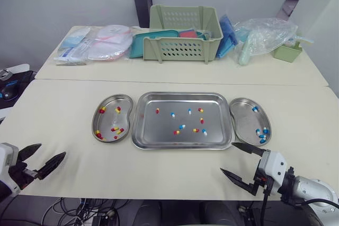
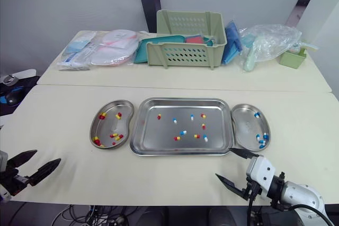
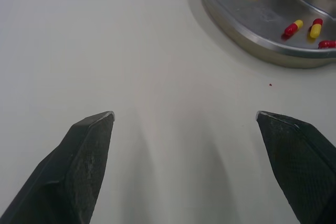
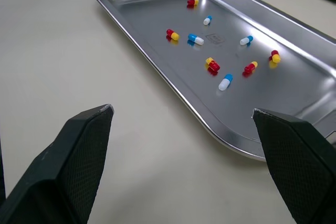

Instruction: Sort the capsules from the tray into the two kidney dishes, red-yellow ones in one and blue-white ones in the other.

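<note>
Capsules (image 4: 195, 39), red-yellow and blue-white mixed, lie scattered across the middle of the steel tray (image 1: 164, 144), which sits in the centre of the front table (image 1: 63, 109). The left kidney dish (image 1: 108, 119) lies just beside the tray's left wall and holds red-yellow capsules (image 1: 117, 109). The right kidney dish (image 1: 244, 117) lies just beside the tray's right wall and holds blue-white capsules (image 1: 260, 133).

I have the left gripper (image 1: 50, 152) low over the table's near left edge, fingers spread wide and holding nothing. Bare tabletop separates it from the left dish. The right gripper (image 1: 228, 157) hangs at the near edge too, also spread wide and empty, one fingertip close to the tray's near right corner.

On the rear table (image 1: 185, 72) I see a pale green basket (image 1: 185, 35), wrapped packets (image 1: 95, 43) to its left, a clear plastic bag (image 1: 265, 35) and a small green container (image 1: 287, 52) to its right, all well apart from the tray.
</note>
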You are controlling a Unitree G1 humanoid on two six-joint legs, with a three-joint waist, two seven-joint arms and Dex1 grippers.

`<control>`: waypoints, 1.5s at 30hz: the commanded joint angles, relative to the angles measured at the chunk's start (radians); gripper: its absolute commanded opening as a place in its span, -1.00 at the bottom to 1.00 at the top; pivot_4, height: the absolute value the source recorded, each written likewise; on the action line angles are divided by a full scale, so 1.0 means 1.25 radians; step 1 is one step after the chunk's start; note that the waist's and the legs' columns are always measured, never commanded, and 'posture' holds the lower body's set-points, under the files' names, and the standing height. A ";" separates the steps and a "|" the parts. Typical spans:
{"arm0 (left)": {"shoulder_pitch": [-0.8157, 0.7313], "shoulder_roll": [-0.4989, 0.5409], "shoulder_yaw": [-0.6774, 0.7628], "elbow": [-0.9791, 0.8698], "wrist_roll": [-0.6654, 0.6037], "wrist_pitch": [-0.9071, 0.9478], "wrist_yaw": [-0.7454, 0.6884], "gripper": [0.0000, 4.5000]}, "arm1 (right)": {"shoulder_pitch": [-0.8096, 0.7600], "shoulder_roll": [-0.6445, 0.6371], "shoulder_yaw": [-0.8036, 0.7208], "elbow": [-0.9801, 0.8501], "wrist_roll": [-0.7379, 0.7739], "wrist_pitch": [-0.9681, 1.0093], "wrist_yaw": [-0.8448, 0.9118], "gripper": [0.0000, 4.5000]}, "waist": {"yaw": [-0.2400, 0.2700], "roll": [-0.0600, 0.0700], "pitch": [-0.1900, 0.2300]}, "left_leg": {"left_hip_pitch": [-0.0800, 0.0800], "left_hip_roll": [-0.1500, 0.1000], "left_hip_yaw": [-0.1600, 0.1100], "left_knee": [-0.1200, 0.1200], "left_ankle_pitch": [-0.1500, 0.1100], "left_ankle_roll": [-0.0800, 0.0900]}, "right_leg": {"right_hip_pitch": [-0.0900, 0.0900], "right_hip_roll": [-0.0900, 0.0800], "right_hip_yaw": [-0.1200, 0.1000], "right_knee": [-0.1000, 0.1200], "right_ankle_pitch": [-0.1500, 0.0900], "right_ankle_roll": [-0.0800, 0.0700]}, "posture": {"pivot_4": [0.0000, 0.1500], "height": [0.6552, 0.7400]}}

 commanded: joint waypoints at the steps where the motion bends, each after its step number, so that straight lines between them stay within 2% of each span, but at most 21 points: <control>1: -0.019 0.019 0.011 -0.043 0.000 -0.008 0.006 1.00 | -0.005 0.000 -0.004 0.000 0.002 -0.029 -0.007 0.98 | 0.000 0.000 0.000 | 0.000 0.000 0.000 0.000 0.000 0.000 | 0.000 0.000 0.000 0.000 0.000 0.000 | 1.00 1.00; 14: -0.113 0.050 -0.068 -0.086 0.018 0.016 -0.008 1.00 | 0.009 0.025 0.033 0.011 -0.012 -0.065 -0.043 0.98 | 0.000 0.000 0.000 | 0.000 0.000 0.000 0.000 0.000 0.000 | 0.000 0.000 0.000 0.000 0.000 0.000 | 1.00 1.00; 21: -0.222 0.014 -0.205 -0.162 -0.003 0.037 -0.006 1.00 | 0.021 0.029 0.048 -0.002 -0.021 -0.069 -0.063 0.98 | 0.001 0.000 0.000 | 0.000 0.000 0.000 0.001 0.000 0.000 | 0.000 0.000 0.000 0.000 0.000 0.000 | 1.00 1.00; 22: -0.237 0.009 -0.231 -0.174 -0.005 0.044 -0.010 0.87 | 0.023 0.031 0.051 -0.006 -0.023 -0.068 -0.069 1.00 | 0.001 0.000 0.000 | 0.000 0.000 0.000 0.001 0.000 0.000 | 0.000 0.000 0.000 0.000 0.000 0.000 | 1.00 1.00; 24: -0.267 0.002 -0.272 -0.182 -0.001 0.055 -0.014 0.73 | 0.027 0.036 0.057 -0.014 -0.026 -0.064 -0.077 1.00 | 0.001 0.000 0.000 | 0.000 0.000 0.000 0.001 0.000 0.000 | 0.000 0.000 0.000 0.001 0.000 0.000 | 1.00 1.00; 29: -0.401 -0.016 -0.397 -0.166 0.035 0.113 0.018 0.06 | 0.035 0.040 0.073 -0.029 -0.036 -0.056 -0.097 1.00 | 0.001 0.000 0.000 | 0.000 -0.001 -0.001 0.001 0.000 0.000 | 0.000 0.000 0.000 0.001 0.000 0.000 | 1.00 1.00; 37: -0.534 -0.112 -0.513 -0.208 0.065 0.272 0.175 0.06 | 0.040 0.037 0.073 -0.041 -0.040 -0.045 -0.123 1.00 | -0.001 0.001 0.000 | 0.000 -0.001 -0.001 0.002 0.000 0.000 | 0.000 0.000 0.000 0.001 0.000 0.000 | 1.00 1.00; 41: -0.590 -0.202 -0.582 -0.251 0.098 0.389 0.311 0.06 | 0.047 0.040 0.079 -0.053 -0.044 -0.036 -0.138 1.00 | 0.001 0.001 0.000 | 0.000 -0.001 -0.001 0.002 0.000 0.000 | 0.000 0.000 0.000 0.001 0.000 0.000 | 1.00 1.00; 45: -0.616 -0.232 -0.611 -0.256 0.125 0.457 0.364 0.06 | 0.052 0.041 0.085 -0.062 -0.048 -0.030 -0.147 1.00 | 0.001 0.001 0.000 | -0.001 -0.002 -0.001 0.003 0.000 0.000 | 0.000 0.000 0.000 0.001 0.000 0.000 | 1.00 1.00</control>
